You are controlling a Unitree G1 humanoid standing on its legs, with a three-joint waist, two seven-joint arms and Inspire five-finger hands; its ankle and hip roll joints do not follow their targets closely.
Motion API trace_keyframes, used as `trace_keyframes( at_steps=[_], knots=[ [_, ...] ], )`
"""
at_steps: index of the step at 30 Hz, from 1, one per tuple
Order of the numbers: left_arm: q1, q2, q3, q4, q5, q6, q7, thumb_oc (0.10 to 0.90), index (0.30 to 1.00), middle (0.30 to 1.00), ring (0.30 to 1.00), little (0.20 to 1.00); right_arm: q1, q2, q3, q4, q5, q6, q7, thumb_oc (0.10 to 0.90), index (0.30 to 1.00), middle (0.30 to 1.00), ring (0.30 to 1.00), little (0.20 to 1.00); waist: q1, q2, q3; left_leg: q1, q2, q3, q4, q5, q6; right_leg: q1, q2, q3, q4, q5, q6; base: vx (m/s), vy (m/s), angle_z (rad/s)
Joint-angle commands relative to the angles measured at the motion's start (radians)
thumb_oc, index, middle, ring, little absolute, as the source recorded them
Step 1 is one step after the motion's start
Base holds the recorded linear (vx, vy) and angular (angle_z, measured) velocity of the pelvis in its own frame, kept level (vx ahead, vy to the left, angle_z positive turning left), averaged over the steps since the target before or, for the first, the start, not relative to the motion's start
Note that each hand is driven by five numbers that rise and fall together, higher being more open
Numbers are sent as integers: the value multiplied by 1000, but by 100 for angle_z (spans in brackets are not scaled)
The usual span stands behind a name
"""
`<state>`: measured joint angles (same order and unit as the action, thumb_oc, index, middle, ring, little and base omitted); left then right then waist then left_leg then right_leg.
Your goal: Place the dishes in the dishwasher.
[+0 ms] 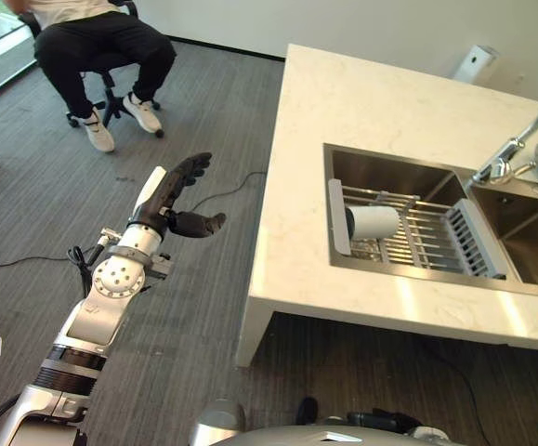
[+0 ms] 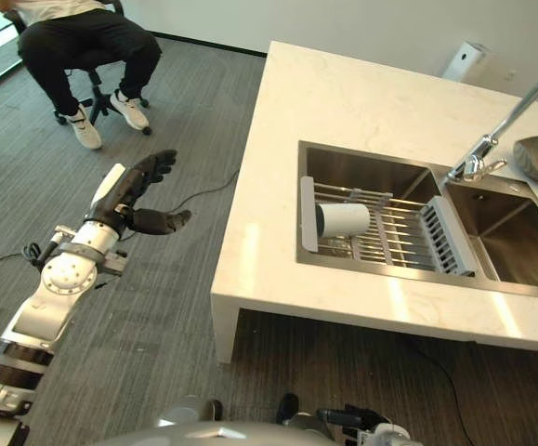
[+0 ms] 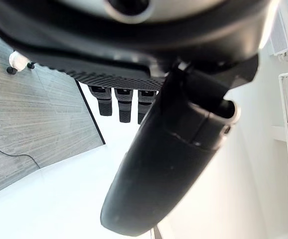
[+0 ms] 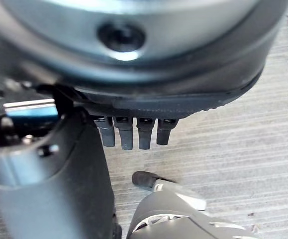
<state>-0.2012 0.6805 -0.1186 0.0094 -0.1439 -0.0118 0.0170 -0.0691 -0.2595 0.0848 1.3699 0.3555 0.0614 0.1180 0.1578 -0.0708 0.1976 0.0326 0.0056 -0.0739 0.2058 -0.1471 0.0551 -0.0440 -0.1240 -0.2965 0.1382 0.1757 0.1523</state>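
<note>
Floor: you look down on grey striped carpet that takes up the whole left side of the head views and runs on under the counter.
Counter: a pale stone island slab stands to the right of the carpet, its near corner jutting toward you.
Sink: a steel double basin is sunk into the counter's right part, with a divider between its two bowls.
Person: someone in dark trousers and white shoes sits on a wheeled office chair at the far left, well away from the counter.
Left hand: your left arm reaches up from the lower left and holds the hand in the air over the carpet, well short of the counter edge. The fingers are stretched out straight, the thumb stands off to one side, and nothing is in its hold.
Right hand: its own wrist view shows it above the carpet, with short fingertips hanging loose and straight in a row beside the thumb. It holds nothing.
Drying rack: a wire rack with grey end pieces lies across the left bowl of the sink.
Tap: a chrome faucet rises at a slant from behind the divider.
Cup: the dish, a white cup, lies on its side on the rack's left end, inside the left bowl, far from both hands.
</note>
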Motion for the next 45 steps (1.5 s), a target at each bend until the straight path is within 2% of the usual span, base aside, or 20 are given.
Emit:
trace_keyframes(
  at_steps=[1,3,4,5,8,9,10,12,14,15,17,19,20,21,24,25,27,28,36,45],
  knots=[
    [-131,5,-19,-104,14,-94,19,800,900,900,900,900,-25,-86,-19,23,12,0,1,800,900,900,900,900,46,71,-36,120,21,-5,-252,56,-35,-12,-57,-1,197,-163,61,18,-128,1],
    [-138,5,-28,-107,0,-98,26,800,900,900,900,900,-29,-97,-31,21,18,-3,-3,800,900,900,900,900,51,77,-42,110,42,-21,-246,55,-48,-17,-100,44,181,-151,55,37,-159,20],
    [-140,5,-29,-106,0,-98,27,800,900,900,900,900,-29,-97,-33,21,18,-3,-3,800,900,900,900,900,52,77,-43,109,42,-21,-245,54,-48,-17,-100,43,180,-151,55,123,-360,36],
    [-165,14,-47,-88,-9,-107,45,800,900,900,900,900,-26,-115,-53,15,30,-4,-13,800,900,900,900,900,50,66,-54,84,61,-62,-230,50,-77,6,-158,158,90,-98,65,145,-409,38],
    [-161,23,-38,-70,-8,-114,59,800,900,900,900,900,-26,-132,-64,15,28,-1,-15,800,900,900,900,900,52,47,-65,65,99,-97,-213,49,-121,25,-195,228,3,-35,92,149,-443,61],
    [-159,25,-40,-68,-8,-113,61,800,900,900,900,900,-28,-136,-64,15,26,0,-14,800,900,900,900,900,56,43,-69,71,116,-104,-215,40,-133,38,-183,222,-17,-69,97,58,-229,37],
    [-161,25,-40,-67,-8,-113,62,800,900,900,900,900,-29,-136,-65,15,26,0,-14,800,900,900,900,900,54,42,-68,65,114,-107,-213,49,-135,35,-184,221,-20,-59,95,92,-248,26],
    [-156,31,-32,-49,-8,-115,62,800,900,900,900,900,-34,-138,-61,13,16,1,-14,800,900,900,900,900,66,30,-81,69,169,-100,-224,59,-173,62,-158,156,-67,-130,107,116,-366,4],
    [-160,30,-30,-36,9,-115,77,800,900,900,900,900,-34,-151,-56,13,17,-5,-18,800,900,900,900,900,57,41,-87,58,239,-125,-244,110,-203,72,-95,142,-71,-187,87,127,-492,9],
    [-178,25,-39,-36,35,-115,82,800,900,900,900,900,-40,-177,-46,8,24,-15,-25,800,900,900,900,900,46,53,-83,23,264,-141,-251,145,-211,75,-54,116,-81,-210,60,83,-381,48],
    [-195,16,-53,-36,46,-117,80,800,900,900,900,900,-45,-201,-46,8,25,-23,-34,800,900,900,900,900,35,57,-77,-4,271,-146,-238,166,-212,80,-39,95,-87,-217,44,-10,-231,47],
    [-224,-11,-82,-31,54,-111,72,800,900,900,900,900,-49,-236,-56,13,34,-29,-55,800,900,900,900,900,15,56,-64,-45,256,-75,-219,193,-196,94,-44,38,-102,-213,35,-58,-192,48],
    [-235,-20,-85,-34,52,-111,73,800,900,900,900,900,-53,-247,-61,18,39,-23,-53,800,900,900,900,900,11,50,-59,-53,216,-59,-205,178,-184,100,-45,26,-111,-207,32,-33,-200,78],
    [-256,-29,-91,-27,65,-114,77,800,900,900,900,900,-56,-263,-69,29,44,-19,-49,800,900,900,900,900,13,50,-64,-47,169,-66,-210,158,-179,102,-43,16,-122,-195,33,5,-149,65],
    [-272,-28,-113,-27,75,-117,73,800,900,900,900,900,-62,-271,-73,34,49,-17,-49,800,900,900,900,900,17,54,-66,-40,170,-80,-223,170,-187,101,-38,24,-126,-192,32,5,-27,12],
    [-265,-31,-153,-49,87,-114,40,800,900,900,900,900,-67,-231,-51,10,79,-29,-48,800,900,900,900,900,22,66,-78,-30,153,-122,-253,172,-182,100,-24,39,-137,-191,25,0,0,0],
    [-311,-56,-231,-47,107,-112,5,800,900,900,900,900,-39,-206,-54,-3,82,-47,-45,800,900,900,900,900,-13,71,-86,-20,155,-100,-289,189,-185,114,-12,39,-170,-180,22,-16,20,-3],
    [-357,-69,-275,-10,144,-108,-10,800,900,900,900,900,-4,-199,-57,-1,99,-54,-31,800,900,900,900,900,-39,74,-95,-14,156,-78,-293,194,-186,112,-5,43,-213,-149,26,0,0,0],
    [-506,-92,-419,84,202,-108,-18,800,900,900,900,900,30,-162,-20,-2,91,-58,-19,800,900,900,900,900,-75,79,-119,24,154,-29,-293,154,-184,116,2,68,-225,-148,35,0,2,-21],
    [-603,-85,-497,221,283,-97,21,800,900,900,900,900,30,-155,-8,-23,106,-66,-24,800,900,900,900,900,-97,94,-132,55,165,22,-293,148,-184,112,5,100,-225,-138,42,8,10,-22]
  ],
)
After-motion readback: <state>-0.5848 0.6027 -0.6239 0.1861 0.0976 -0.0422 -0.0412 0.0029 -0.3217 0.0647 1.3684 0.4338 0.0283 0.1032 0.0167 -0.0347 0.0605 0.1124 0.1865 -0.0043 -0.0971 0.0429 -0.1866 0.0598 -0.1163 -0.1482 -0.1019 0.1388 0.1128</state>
